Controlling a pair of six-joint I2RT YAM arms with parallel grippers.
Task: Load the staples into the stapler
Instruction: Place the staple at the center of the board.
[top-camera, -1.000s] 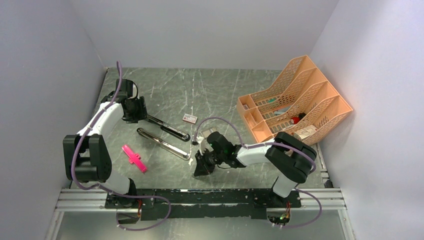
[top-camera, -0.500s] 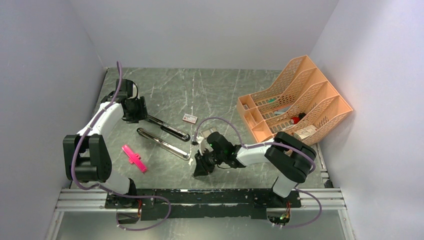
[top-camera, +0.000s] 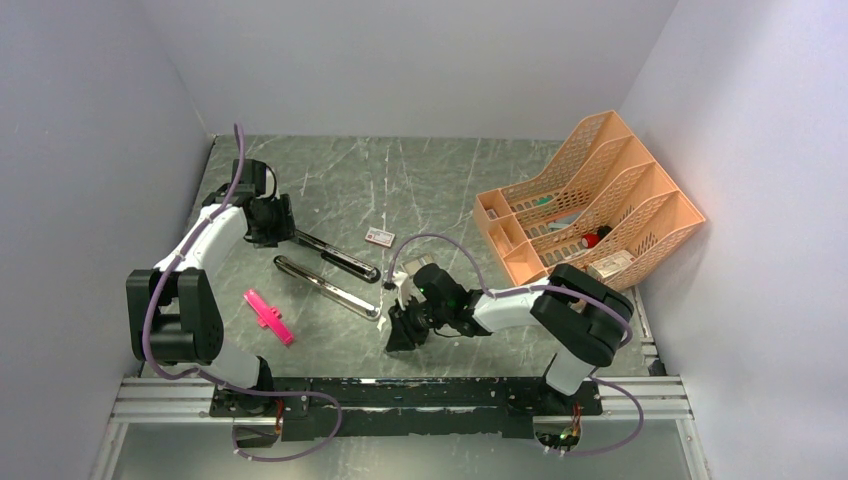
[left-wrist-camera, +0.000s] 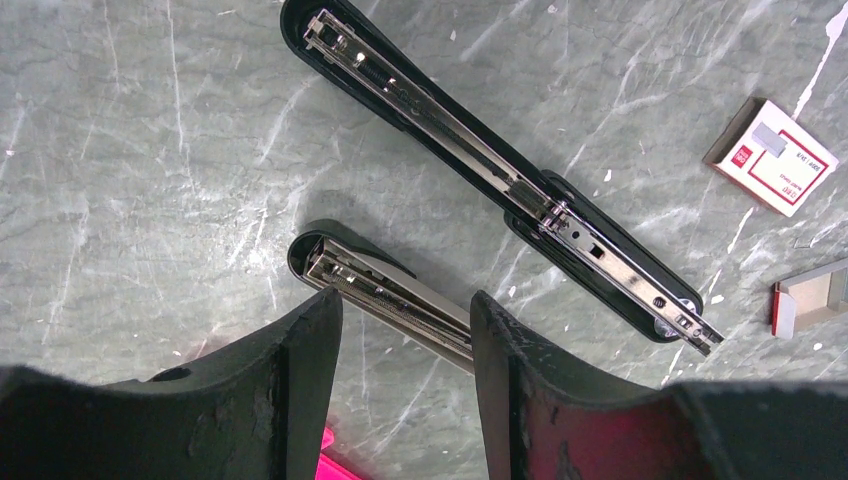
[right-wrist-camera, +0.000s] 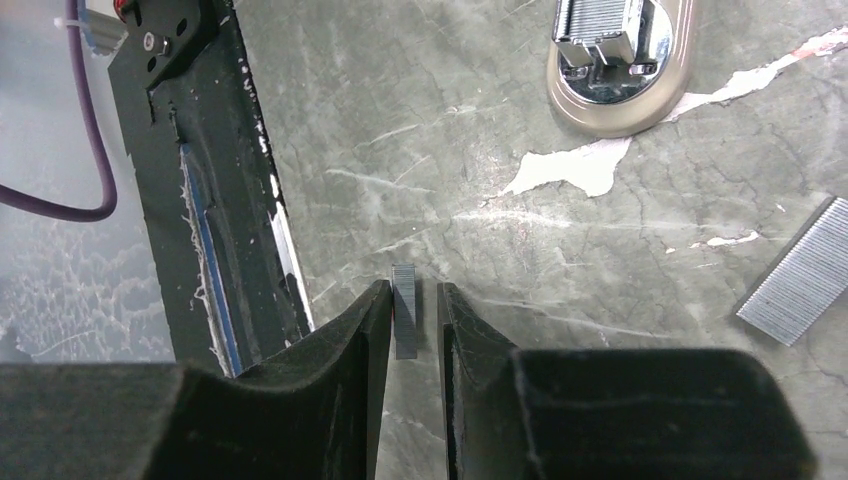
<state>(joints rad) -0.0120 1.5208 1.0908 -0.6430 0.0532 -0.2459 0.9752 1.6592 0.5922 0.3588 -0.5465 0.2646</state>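
Black stapler (left-wrist-camera: 470, 150) opened flat on table (left-wrist-camera: 150, 150), near L gripper (left-wrist-camera: 405, 310), L jaws approx half apart w/ nothing held, R gripper (right-wrist-camera: 412, 295) barely parted, short staples strip (right-wrist-camera: 405, 335) loose btwn fingertips (right-wrist-camera: 370, 320), near table's front edge

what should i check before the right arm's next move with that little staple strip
1. Small staple strip between the right gripper fingers: ok.
2. Firm grip on it: not ok, the jaws stand slightly apart and a gap shows beside the strip.
3. Black stapler opened flat with its rail facing up: ok.
4. Rail free of old staples: cannot tell.
5. Left gripper steadying the black stapler: not ok, it is open and lines up with the grey stapler instead.
6. Spare larger strip lying on the table: ok.
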